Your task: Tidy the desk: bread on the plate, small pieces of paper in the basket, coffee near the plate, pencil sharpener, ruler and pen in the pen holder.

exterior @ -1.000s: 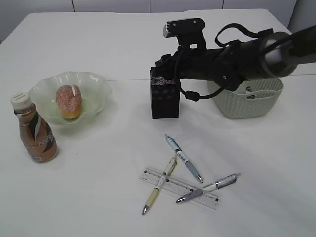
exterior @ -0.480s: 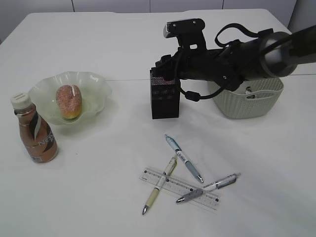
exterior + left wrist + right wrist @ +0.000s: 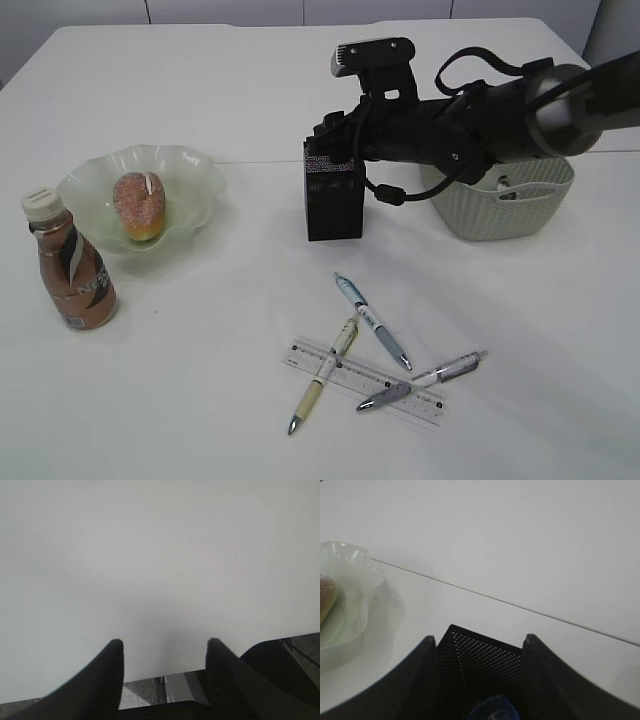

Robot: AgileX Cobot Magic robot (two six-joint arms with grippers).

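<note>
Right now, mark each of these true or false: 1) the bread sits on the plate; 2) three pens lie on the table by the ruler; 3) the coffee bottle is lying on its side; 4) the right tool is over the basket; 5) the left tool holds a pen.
1) True: the bread is on the plate.
2) True: three pens lie around and across the ruler.
3) False: the coffee bottle stands upright, left of the plate.
4) False: the right tool is over the black pen holder; the basket is further right.
5) False: the left tool is open and empty above bare table.
</note>
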